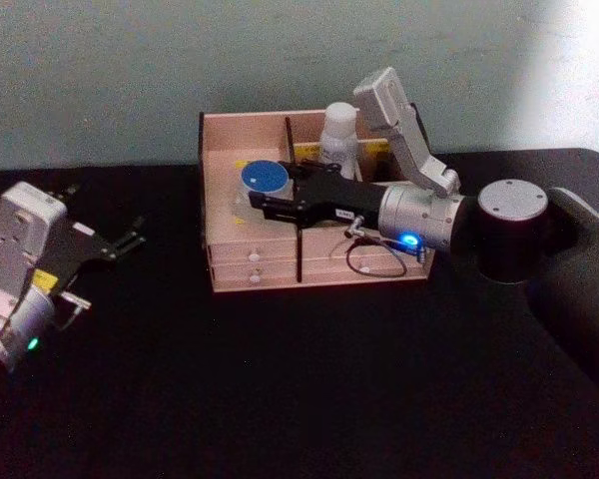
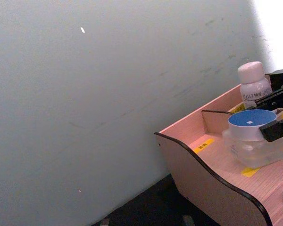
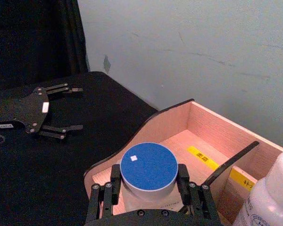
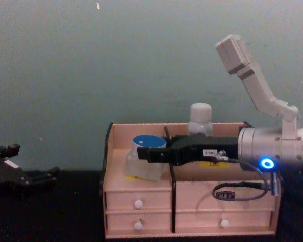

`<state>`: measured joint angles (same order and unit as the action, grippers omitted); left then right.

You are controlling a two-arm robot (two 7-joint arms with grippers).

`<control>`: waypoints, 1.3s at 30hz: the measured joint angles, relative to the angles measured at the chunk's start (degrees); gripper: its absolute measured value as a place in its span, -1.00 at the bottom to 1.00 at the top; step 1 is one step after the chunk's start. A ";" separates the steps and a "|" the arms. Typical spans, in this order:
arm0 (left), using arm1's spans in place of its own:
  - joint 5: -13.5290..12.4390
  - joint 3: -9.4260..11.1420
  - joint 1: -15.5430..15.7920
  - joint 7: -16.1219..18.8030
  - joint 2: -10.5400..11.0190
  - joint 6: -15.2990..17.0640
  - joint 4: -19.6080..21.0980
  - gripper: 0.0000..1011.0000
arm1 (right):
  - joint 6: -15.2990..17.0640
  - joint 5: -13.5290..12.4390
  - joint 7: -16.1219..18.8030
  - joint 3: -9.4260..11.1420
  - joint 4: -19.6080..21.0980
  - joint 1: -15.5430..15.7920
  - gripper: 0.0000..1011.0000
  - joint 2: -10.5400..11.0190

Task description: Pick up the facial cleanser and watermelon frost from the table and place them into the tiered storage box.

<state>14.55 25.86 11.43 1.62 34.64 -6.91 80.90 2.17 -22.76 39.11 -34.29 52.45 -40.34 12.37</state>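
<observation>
**Blue-lidded jar held in organiser's left compartment**

The blue-lidded jar [image 3: 149, 172] was clamped by the right gripper [image 3: 149, 188] inside the tiered storage box [image 1: 220, 200]; a white bottle [image 1: 339, 135] stood behind. The left gripper [image 1: 120, 239] was parked spread apart above the black table [image 1: 309, 389].

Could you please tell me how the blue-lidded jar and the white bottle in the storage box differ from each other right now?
The blue-lidded jar is squat with a clear body; the white bottle is taller, narrower and opaque white. The jar sits in the left compartment of the tiered storage box, the bottle in the right one, farther back. The right gripper has its fingers on either side of the jar; nothing holds the bottle. Both stand upright in the box.
</observation>
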 joint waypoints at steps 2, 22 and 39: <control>0.00 0.00 0.00 0.00 0.00 0.00 0.00 0.98 | 0.00 0.00 0.00 0.00 0.01 0.00 0.42 0.01; 0.00 0.00 0.00 0.00 0.00 0.00 0.00 0.98 | -0.09 -0.07 0.03 -0.08 0.12 0.03 0.69 0.06; 0.00 0.00 0.00 0.00 0.00 0.00 0.00 0.98 | -0.73 -0.01 -0.12 0.00 0.52 0.31 0.98 0.20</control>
<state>14.55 25.86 11.43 1.62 34.65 -6.91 80.90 1.45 -22.77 38.99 -34.29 52.97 -40.03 12.57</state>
